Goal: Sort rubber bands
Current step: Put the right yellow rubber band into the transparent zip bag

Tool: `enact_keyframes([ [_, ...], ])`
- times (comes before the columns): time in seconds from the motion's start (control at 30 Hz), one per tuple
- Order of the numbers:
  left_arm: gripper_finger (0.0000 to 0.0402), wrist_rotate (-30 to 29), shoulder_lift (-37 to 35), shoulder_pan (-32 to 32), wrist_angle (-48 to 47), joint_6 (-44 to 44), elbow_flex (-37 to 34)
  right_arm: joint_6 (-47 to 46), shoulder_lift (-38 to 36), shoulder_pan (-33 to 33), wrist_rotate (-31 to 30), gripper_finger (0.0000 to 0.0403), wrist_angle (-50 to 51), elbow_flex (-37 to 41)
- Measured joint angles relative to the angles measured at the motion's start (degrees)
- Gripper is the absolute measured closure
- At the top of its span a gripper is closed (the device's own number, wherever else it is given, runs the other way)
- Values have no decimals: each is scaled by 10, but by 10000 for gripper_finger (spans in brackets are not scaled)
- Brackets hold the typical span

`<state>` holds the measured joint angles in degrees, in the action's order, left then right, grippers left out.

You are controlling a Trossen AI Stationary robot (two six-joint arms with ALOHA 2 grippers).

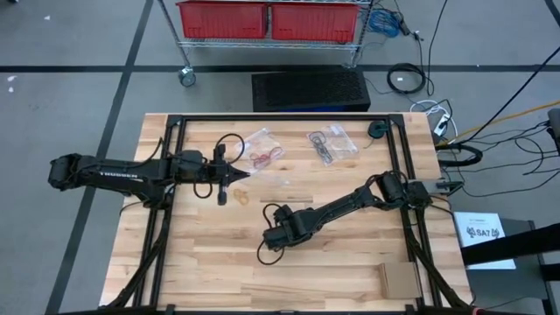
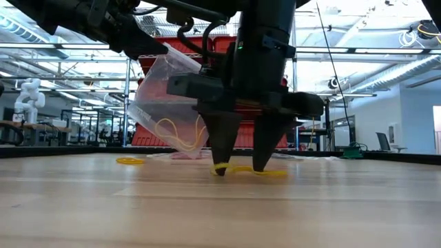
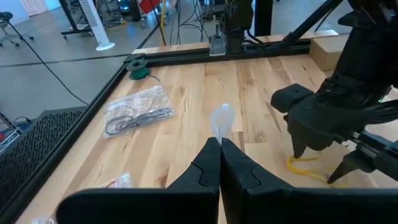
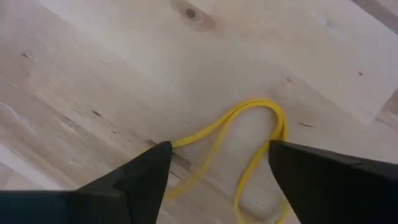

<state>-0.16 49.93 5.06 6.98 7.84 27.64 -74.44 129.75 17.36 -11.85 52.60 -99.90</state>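
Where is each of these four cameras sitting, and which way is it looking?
High view: overhead, straight down on the table; both arms show.
Low view: at tabletop height, level across; right gripper open, straddling a yellow rubber band.
Left wrist view: on the left arm, looking past the shut left gripper pinching a clear bag.
Right wrist view: down between its own fingers.
Shared: that yellow band shows in the low and right wrist views.

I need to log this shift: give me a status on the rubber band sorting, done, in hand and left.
Done: a bag of red bands and a bag of black bands lie on the table. In hand: the left gripper, shut, holds up a clear bag with yellow bands inside; the right gripper stands open over a yellow band lying on the wood. Left: that band and another yellow one nearby.
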Motion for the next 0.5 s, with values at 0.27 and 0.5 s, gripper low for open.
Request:
enact_keyframes([
  [0.27, 401, 0, 0, 0, 0, 0, 0, 1, 20, 5, -10, 258, -2, -2],
  [0.5, 401, 0, 0, 0, 1, 0, 0, 32, 27, 7, -11, 375, -2, -2],
])
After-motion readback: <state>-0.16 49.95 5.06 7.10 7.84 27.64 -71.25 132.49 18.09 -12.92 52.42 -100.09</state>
